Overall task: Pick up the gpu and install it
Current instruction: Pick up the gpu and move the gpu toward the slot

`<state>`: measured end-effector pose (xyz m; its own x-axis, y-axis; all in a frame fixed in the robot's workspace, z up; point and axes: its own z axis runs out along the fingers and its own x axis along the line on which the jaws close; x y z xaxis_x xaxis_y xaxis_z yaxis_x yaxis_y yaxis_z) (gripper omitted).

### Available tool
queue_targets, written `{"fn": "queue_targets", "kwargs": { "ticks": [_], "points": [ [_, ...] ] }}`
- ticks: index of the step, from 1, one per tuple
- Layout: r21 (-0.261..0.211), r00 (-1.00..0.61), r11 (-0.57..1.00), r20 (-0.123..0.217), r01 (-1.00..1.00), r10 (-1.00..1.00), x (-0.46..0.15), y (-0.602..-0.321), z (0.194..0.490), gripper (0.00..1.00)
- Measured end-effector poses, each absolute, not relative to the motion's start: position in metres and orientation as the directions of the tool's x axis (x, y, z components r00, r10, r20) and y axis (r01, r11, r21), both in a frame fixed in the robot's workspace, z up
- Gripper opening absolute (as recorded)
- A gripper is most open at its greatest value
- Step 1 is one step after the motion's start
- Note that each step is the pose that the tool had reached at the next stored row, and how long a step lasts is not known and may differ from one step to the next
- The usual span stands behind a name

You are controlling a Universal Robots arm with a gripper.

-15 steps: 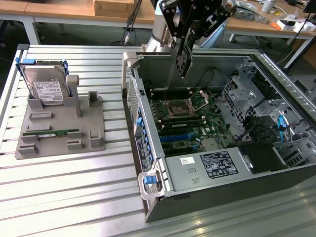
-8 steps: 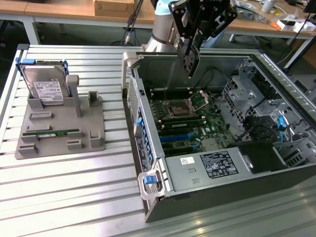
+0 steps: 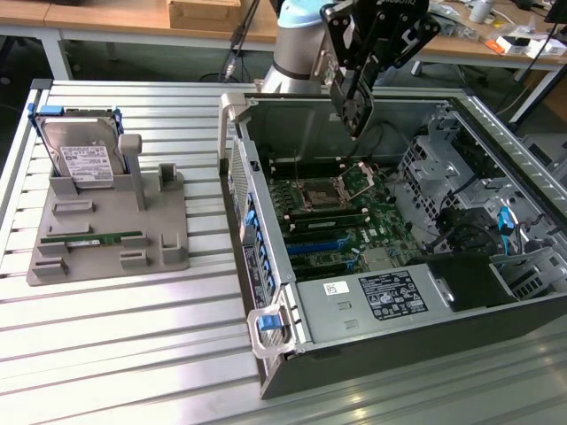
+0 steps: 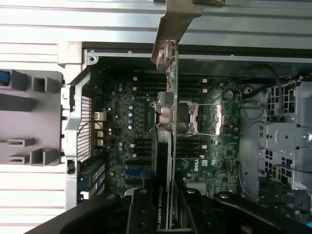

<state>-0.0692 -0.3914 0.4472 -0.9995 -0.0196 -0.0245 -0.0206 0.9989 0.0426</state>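
One gpu (image 4: 163,161) clamped edge-on between the fingers (image 4: 142,214), over open computer case (image 3: 251,221), motherboard (image 3: 381,217) inside

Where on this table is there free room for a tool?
Free: the table slats bordered by the gray tray and the computer case, at the exterior view's lower left. The strip between them is narrow; inside the case is crowded.
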Motion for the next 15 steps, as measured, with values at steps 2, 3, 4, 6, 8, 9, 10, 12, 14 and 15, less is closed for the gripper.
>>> {"fn": "queue_targets", "kwargs": {
  "ticks": [2,3,4,6,8,9,10,12,14,15],
  "points": [
    [0.043,-1.000,0.999,-0.025,-0.021,-0.020,-0.066,-0.391,0.447,0.27],
    [0.043,-1.000,0.999,-0.024,-0.021,-0.020,-0.062,-0.391,0.447,0.27],
    [0.043,-1.000,0.999,-0.025,-0.021,-0.020,-0.061,-0.391,0.447,0.27],
    [0.043,-1.000,0.999,-0.025,-0.021,-0.020,-0.060,-0.391,0.447,0.27],
    [0.043,-1.000,0.999,-0.025,-0.021,-0.020,-0.057,-0.391,0.447,0.27],
    [0.043,-1.000,0.999,-0.025,-0.021,-0.020,-0.055,-0.391,0.447,0.27],
    [0.043,-1.000,0.999,-0.025,-0.021,-0.020,-0.052,-0.391,0.447,0.27],
    [0.043,-1.000,0.999,-0.025,-0.021,-0.020,-0.050,-0.391,0.447,0.27],
    [0.043,-1.000,0.999,-0.025,-0.021,-0.020,-0.047,-0.391,0.447,0.27],
    [0.043,-1.000,0.999,-0.025,-0.021,-0.020,-0.046,-0.391,0.447,0.27]
  ]
}}
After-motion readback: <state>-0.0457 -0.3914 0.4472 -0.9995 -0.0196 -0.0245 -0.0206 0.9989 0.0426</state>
